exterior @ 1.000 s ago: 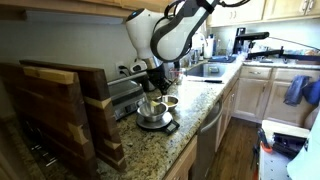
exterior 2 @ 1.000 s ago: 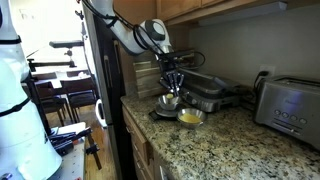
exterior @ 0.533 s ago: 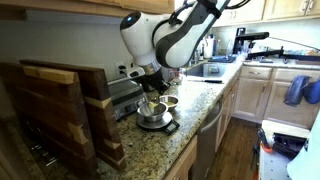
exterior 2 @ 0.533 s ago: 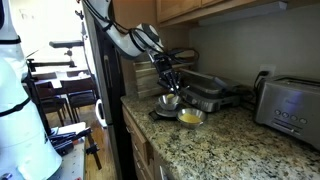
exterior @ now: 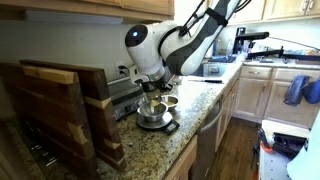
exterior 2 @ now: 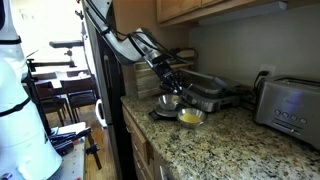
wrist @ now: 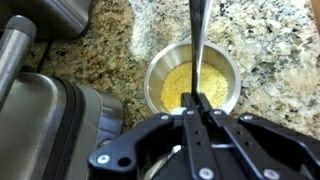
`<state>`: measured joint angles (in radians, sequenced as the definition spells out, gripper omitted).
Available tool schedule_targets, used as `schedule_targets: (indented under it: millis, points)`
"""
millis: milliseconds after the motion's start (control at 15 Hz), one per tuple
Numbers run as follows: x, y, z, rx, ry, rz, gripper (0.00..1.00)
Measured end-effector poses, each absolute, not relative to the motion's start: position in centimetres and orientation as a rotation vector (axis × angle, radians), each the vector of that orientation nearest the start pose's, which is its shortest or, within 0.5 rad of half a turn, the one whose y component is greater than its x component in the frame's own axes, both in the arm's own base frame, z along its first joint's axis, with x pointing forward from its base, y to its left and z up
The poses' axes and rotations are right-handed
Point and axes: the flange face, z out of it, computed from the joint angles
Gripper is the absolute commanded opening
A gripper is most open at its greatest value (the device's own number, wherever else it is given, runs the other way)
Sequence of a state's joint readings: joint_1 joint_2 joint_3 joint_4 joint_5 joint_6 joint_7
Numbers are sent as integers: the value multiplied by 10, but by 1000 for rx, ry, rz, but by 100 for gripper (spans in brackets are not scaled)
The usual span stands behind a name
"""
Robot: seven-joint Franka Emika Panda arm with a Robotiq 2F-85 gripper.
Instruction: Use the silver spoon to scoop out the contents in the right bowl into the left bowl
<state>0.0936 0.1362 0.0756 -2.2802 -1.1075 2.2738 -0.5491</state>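
Note:
In the wrist view my gripper is shut on the thin handle of the silver spoon. The handle runs straight up across the picture, and its far end is out of view past the top edge. Beneath it stands the right bowl, small and shallow, with the yellowish contents spread over its bottom. In both exterior views the gripper hangs just above the two bowls. The left bowl is the larger shiny one, and the small bowl sits next to it.
A grey contact grill stands close beside the bowls against the wall. Wooden boards rise at one end of the granite counter and a toaster at the other. The counter's front edge lies near the bowls.
The arm's wrist and forearm have swung and tilted over the bowls, while the gripper stays shut on the spoon at about the same spot above them.

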Motion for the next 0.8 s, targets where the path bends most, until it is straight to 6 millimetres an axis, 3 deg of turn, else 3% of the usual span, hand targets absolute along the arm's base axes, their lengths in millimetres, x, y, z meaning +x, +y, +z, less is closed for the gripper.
schedule_targets:
  millis: [800]
  points:
    - [503,76,273,1617,1503,-111,3]
